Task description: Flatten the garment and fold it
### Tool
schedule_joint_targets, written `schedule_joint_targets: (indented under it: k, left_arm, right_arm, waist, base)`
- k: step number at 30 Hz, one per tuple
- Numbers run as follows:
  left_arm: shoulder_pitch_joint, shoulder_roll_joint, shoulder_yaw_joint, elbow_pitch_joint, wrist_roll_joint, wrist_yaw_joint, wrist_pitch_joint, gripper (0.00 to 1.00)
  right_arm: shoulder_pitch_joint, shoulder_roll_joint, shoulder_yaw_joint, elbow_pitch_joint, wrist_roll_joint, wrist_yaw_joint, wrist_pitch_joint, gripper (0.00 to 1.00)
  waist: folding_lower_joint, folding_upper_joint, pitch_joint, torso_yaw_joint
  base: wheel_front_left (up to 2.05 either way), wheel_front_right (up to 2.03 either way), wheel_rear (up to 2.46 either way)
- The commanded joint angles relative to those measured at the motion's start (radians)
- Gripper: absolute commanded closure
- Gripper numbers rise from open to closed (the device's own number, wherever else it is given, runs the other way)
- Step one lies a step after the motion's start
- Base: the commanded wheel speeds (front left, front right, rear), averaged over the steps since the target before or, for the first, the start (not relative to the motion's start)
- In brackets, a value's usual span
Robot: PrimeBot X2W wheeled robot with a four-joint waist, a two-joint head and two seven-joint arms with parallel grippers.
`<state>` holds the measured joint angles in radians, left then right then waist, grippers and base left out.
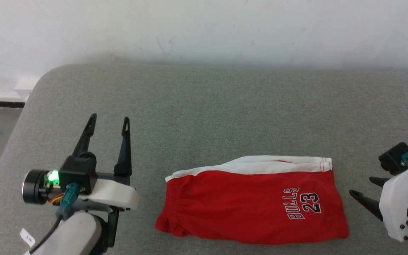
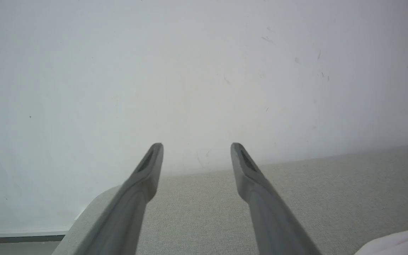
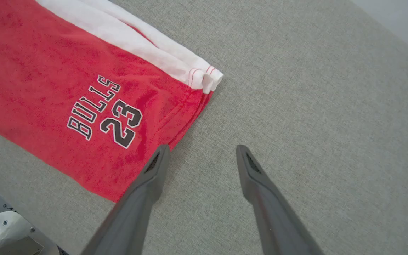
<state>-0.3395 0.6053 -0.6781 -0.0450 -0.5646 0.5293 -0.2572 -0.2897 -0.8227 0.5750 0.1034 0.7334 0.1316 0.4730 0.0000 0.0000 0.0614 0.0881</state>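
A: Where are the red shorts (image 1: 250,205)?
B: Lying flat and doubled over on the grey surface (image 1: 225,117), white stripe (image 1: 253,164) along the far edge, "BULLS 23" toward the right.
A: Is anything holding them?
B: No. The left end effector (image 1: 110,120) hangs off to their left, fingers apart, empty. The right end effector (image 1: 361,186) is just beside their right edge, fingers apart too.

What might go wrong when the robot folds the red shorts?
The right gripper, open beside the hem, might pinch just the top layer of the shorts, so they'd slide apart. The waistband end is crumpled, so a fold might trap wrinkles.
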Motion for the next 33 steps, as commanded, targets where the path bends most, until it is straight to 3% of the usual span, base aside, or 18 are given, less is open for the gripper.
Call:
schedule_joint_targets:
  k: [1, 4, 9, 10, 17, 24, 26, 33]
  left_arm:
    - [0.056, -0.045, 0.064, -0.009, 0.059, 0.007, -0.004, 0.00]
    - [0.120, -0.121, 0.183, -0.010, 0.137, 0.025, -0.004, 0.00]
    - [0.209, -0.235, 0.307, 0.000, 0.246, -0.018, -0.004, 0.00]
    - [0.209, -0.235, 0.307, 0.000, 0.246, -0.018, -0.004, 0.00]
    - [0.262, -0.343, 0.401, 0.018, 0.376, -0.120, -0.004, 0.00]
    - [0.277, -0.414, 0.470, 0.046, 0.443, -0.208, -0.004, 0.00]
    - [0.280, -0.424, 0.486, 0.053, 0.460, -0.227, -0.004, 0.00]
    - [0.290, -0.443, 0.528, 0.063, 0.501, -0.272, -0.004, 0.00]
  right_arm:
    - [-0.001, 0.020, -0.024, 0.010, 0.021, -0.001, 0.036, 0.00]
    - [-0.017, 0.058, -0.042, 0.035, 0.037, -0.001, 0.085, 0.00]
    - [-0.043, 0.134, -0.059, 0.097, 0.060, -0.001, 0.133, 0.00]
    - [-0.043, 0.134, -0.059, 0.097, 0.060, -0.001, 0.133, 0.00]
    - [-0.059, 0.228, -0.067, 0.209, 0.054, -0.001, 0.132, 0.00]
    - [-0.022, 0.268, -0.013, 0.280, 0.061, -0.001, 0.113, 0.00]
    - [-0.022, 0.268, -0.005, 0.286, 0.064, -0.001, 0.093, 1.00]
    - [-0.048, 0.246, -0.001, 0.279, 0.094, -0.001, 0.017, 1.00]
  waist:
    - [0.0000, 0.0000, 0.018, 0.005]
    - [0.0000, 0.0000, 0.035, 0.010]
    - [0.0000, 0.0000, 0.063, 0.019]
    - [0.0000, 0.0000, 0.063, 0.019]
    - [0.0000, 0.0000, 0.091, 0.034]
    - [0.0000, 0.0000, 0.091, 0.040]
    - [0.0000, 0.0000, 0.086, 0.035]
    - [0.0000, 0.0000, 0.057, 0.015]
  base:
    - [0.00, 0.00, 0.00]
    - [0.00, 0.00, 0.00]
    - [0.00, 0.00, 0.00]
    - [0.00, 0.00, 0.00]
    - [0.00, 0.00, 0.00]
    - [0.00, 0.00, 0.00]
    - [0.00, 0.00, 0.00]
    - [0.00, 0.00, 0.00]
